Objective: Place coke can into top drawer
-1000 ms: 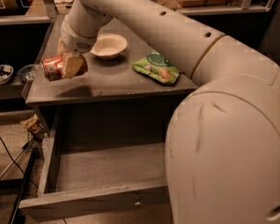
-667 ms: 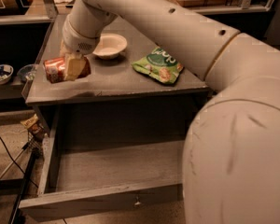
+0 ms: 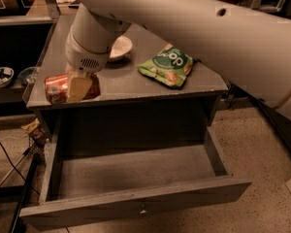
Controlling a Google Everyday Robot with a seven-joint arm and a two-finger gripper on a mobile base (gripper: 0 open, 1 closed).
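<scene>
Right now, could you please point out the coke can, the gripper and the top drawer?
coke can [image 3: 54, 86]: camera view, red side.
gripper [image 3: 80, 88]: camera view, tan tip at the coke can.
top drawer [image 3: 136, 168]: camera view, bare inner floor.

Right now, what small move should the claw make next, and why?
Probably carry the coke can forward past the table's front edge. The claw grips it, lying sideways, right at that edge, and the top drawer stands open just below.
</scene>
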